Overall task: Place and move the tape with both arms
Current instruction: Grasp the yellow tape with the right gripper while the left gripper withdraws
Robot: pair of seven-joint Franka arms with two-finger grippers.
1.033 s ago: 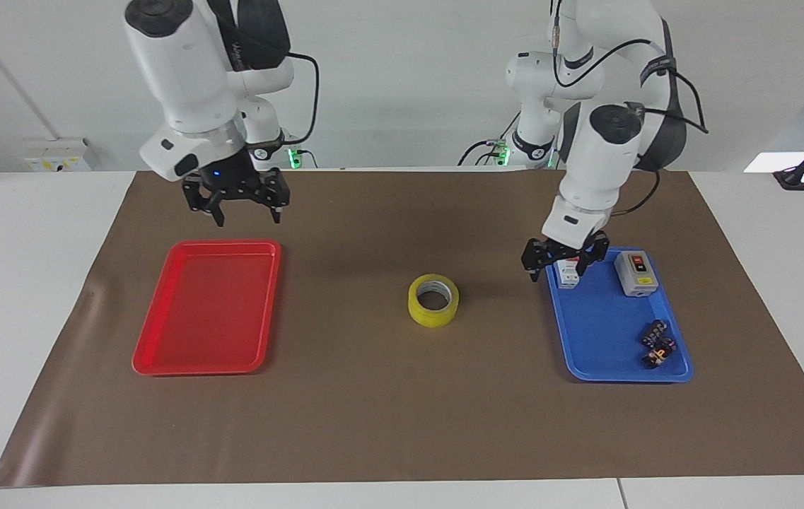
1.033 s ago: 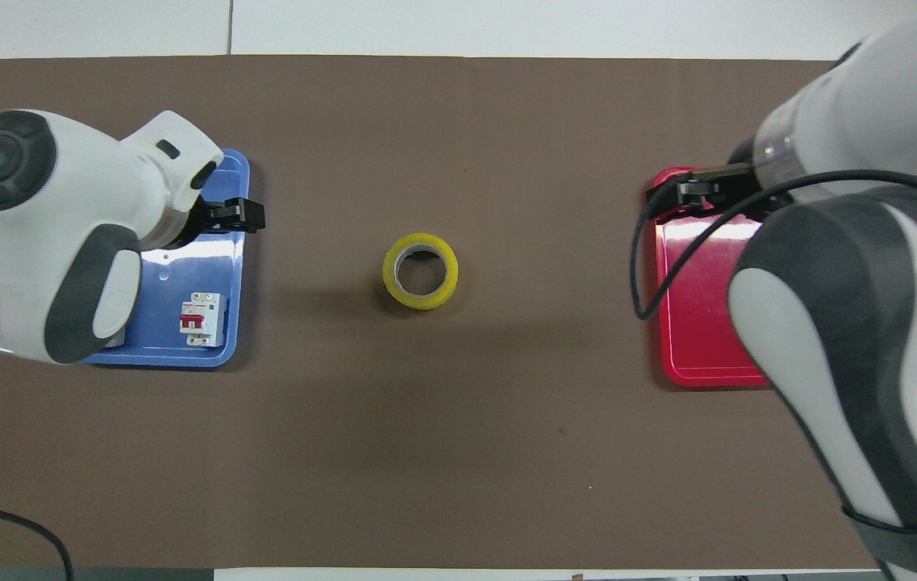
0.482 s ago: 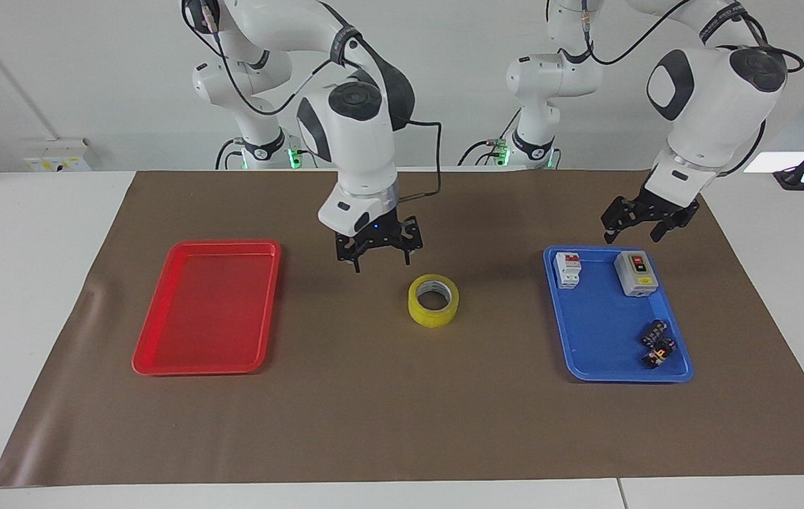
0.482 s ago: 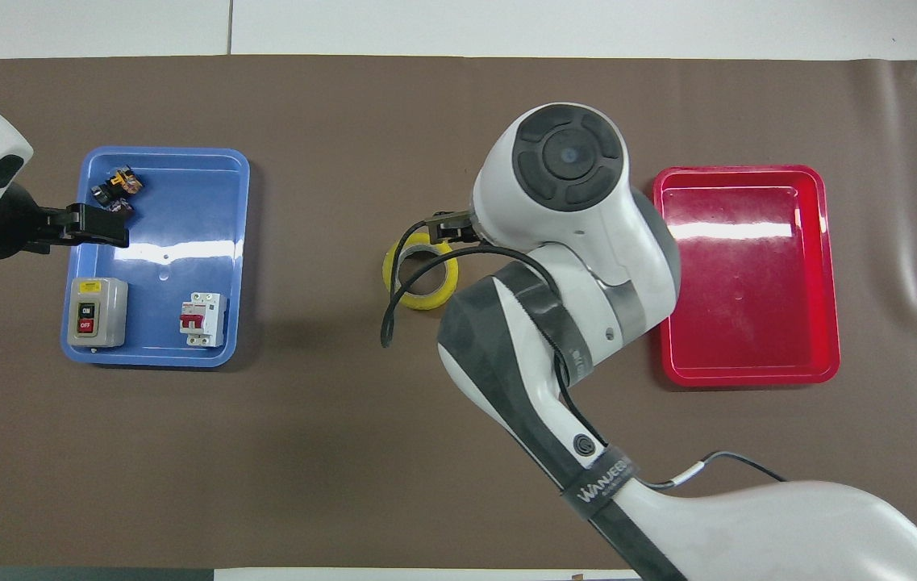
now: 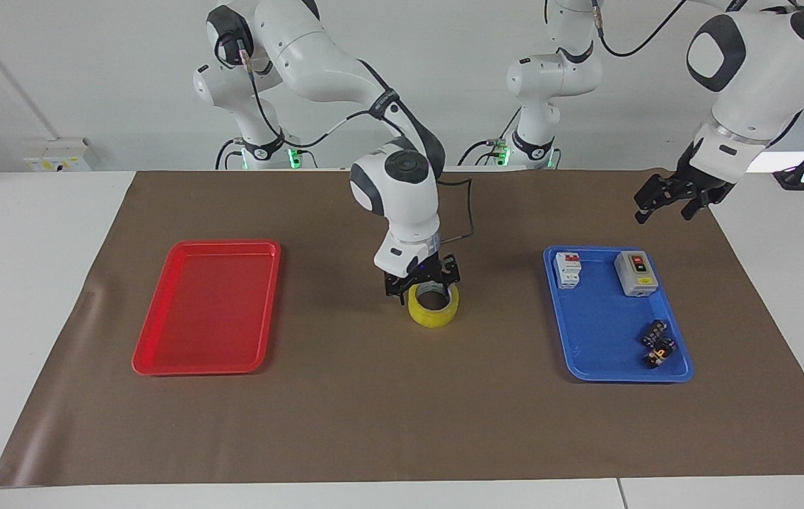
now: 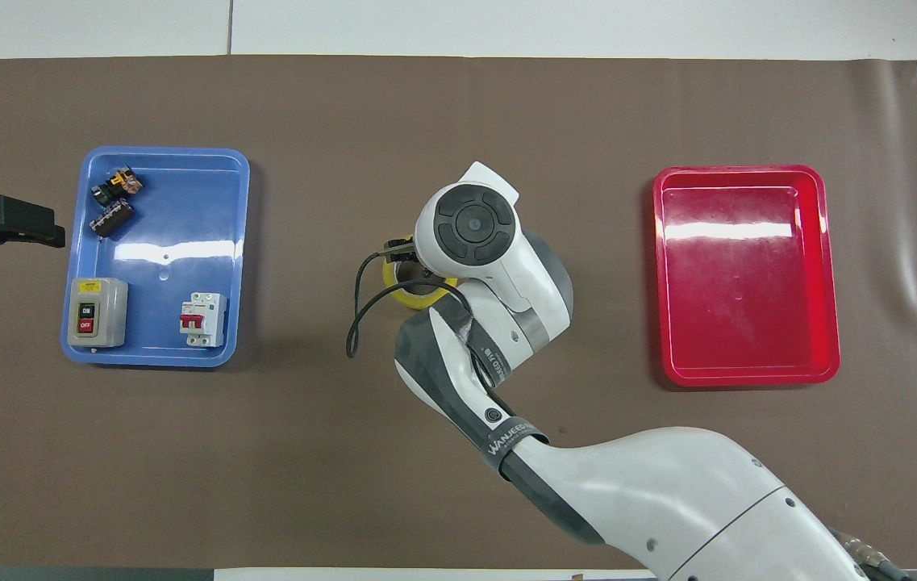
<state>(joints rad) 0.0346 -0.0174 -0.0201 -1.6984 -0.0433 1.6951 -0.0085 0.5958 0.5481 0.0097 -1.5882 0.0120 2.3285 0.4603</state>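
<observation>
The yellow tape (image 5: 434, 313) lies flat in the middle of the brown mat, its white core ring up. My right gripper (image 5: 421, 287) is right down at the roll's top, open, with its fingers standing on either side of the rim; I cannot tell whether they touch it. In the overhead view the right arm's wrist covers part of the tape (image 6: 412, 299). My left gripper (image 5: 674, 200) is open and empty, raised over the mat toward the left arm's end of the table, beside the blue tray (image 5: 607, 367); it also shows in the overhead view (image 6: 14, 230).
The blue tray holds a white-and-red switch block (image 5: 567, 269), a grey on/off box (image 5: 636, 272) and small dark parts (image 5: 657, 343). An empty red tray (image 5: 161, 357) lies toward the right arm's end of the table.
My right gripper has swung from over the red tray to the middle and come down onto the tape. My left gripper has risen from the blue tray and moved outward.
</observation>
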